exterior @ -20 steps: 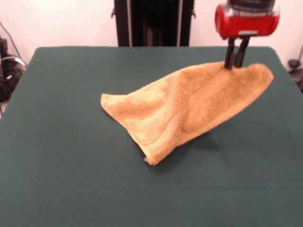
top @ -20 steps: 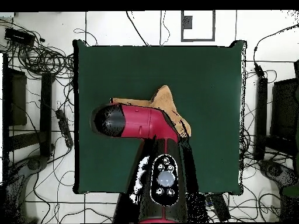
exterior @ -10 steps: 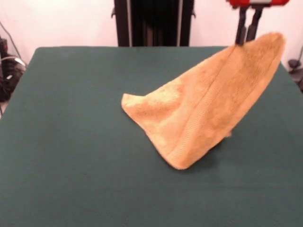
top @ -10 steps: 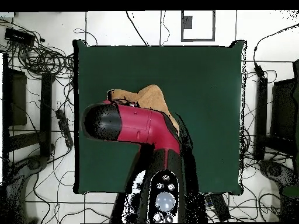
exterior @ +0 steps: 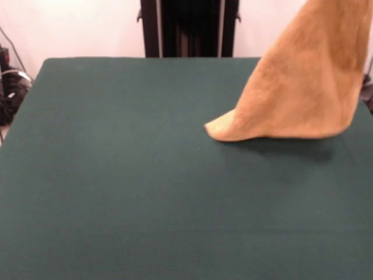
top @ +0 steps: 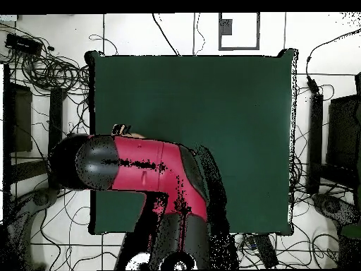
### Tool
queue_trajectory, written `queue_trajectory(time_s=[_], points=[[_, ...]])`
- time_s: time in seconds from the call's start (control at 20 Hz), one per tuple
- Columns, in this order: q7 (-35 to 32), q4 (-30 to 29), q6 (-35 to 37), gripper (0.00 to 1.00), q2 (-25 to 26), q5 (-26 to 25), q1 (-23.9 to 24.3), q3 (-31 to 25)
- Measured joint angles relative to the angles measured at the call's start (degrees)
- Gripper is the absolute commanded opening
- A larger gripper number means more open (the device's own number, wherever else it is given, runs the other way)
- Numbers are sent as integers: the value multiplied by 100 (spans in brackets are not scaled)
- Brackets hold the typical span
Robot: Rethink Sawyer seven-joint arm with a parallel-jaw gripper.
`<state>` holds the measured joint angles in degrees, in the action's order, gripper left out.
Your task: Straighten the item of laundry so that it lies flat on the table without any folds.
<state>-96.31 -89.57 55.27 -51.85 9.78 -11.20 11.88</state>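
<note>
The tabletop (exterior: 116, 175) is a wide surface covered with plain dark green cloth. In the front view a white wall and a black upright column (exterior: 189, 28) stand behind it, and some cables (exterior: 10, 81) lie at about 9 o'clock. In the overhead view the floor around the tabletop is pale, with many black cables (top: 53, 67) at about 10 o'clock.

The hand cannot be seen well. In the front view it is above the top edge; in the overhead view the red and black arm (top: 144, 166) covers it, so I cannot tell how far open it is or what it touches.

The towel (exterior: 303, 81) hangs from the top edge at about 2 o'clock in the front view, folded and not flat. Its lower edge is at the tabletop.
</note>
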Motion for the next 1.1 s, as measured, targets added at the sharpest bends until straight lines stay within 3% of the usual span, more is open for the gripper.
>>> queue_trajectory(time_s=[0.45,0.9,1.1], points=[[-302,458,765,0,-420,120,10,52],[-322,745,761,0,-567,154,123,56],[-322,692,322,0,-539,222,340,49]])
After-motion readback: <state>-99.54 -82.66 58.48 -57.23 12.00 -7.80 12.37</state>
